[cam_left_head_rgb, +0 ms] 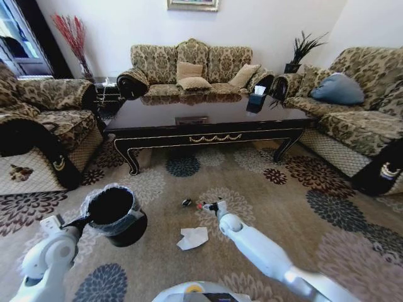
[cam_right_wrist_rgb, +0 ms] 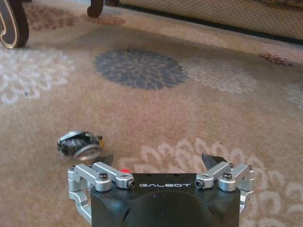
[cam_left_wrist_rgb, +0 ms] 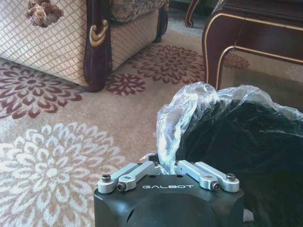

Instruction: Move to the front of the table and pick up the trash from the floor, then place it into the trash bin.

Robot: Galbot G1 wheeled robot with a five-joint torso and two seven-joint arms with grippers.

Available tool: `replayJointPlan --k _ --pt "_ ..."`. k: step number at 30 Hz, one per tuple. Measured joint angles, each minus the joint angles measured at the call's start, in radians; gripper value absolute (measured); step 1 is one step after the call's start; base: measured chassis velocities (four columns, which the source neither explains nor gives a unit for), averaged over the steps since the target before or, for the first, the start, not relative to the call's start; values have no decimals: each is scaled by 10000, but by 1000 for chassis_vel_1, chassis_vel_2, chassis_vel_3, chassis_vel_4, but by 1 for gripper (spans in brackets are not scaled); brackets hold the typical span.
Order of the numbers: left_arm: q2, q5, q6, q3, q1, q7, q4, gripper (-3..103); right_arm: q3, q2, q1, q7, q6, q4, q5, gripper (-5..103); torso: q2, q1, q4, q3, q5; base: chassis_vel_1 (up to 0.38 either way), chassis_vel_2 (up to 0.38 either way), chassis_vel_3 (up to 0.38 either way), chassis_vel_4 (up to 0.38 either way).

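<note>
A: Where are the arms?
B: The left gripper (cam_left_wrist_rgb: 166,166) pinches the bag-lined rim of the trash bin (cam_left_head_rgb: 116,216). The right gripper (cam_left_head_rgb: 213,207), fingers spread wide, sits low on the carpet (cam_left_head_rgb: 296,207) over the red-capped bottle (cam_left_head_rgb: 203,206).
A: Other trash?
B: A crumpled tissue (cam_left_head_rgb: 192,238) beside the bin, a small dark bit (cam_right_wrist_rgb: 80,144) before the table (cam_left_head_rgb: 208,123)

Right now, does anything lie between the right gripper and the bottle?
Nothing visible: the right gripper is open, low over the carpet right at the red-capped bottle. The left gripper holds the trash bin by its bag.
</note>
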Motion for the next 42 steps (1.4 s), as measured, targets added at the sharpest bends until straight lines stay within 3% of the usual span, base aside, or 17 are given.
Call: replayJointPlan --k 6,17,34,40,42 --pt "-65 30 1 -69 206 -20 -356 4 137 201 74 -448 38 -891 -210 100 0 0 -6 0 1 0 0 0 0" --pt "-181 104 0 14 312 -144 -689 4 -174 -444 151 -654 -509 -1709 -942 100 0 0 -5 0 1 0 0 0 0" --pt "-222 165 3 -35 473 -169 -805 4 -351 323 554 -1005 154 -3144 -1852 101 0 0 -3 -1 1 0 0 0 0" --pt "-172 162 3 18 404 -199 -790 4 -373 312 412 -787 -307 -3129 -2007 75 0 0 -6 0 1 0 0 0 0" --pt "-166 160 3 31 396 -203 -789 4 -371 304 395 -762 -347 -3114 -2011 75 0 0 -7 0 1 0 0 0 0"
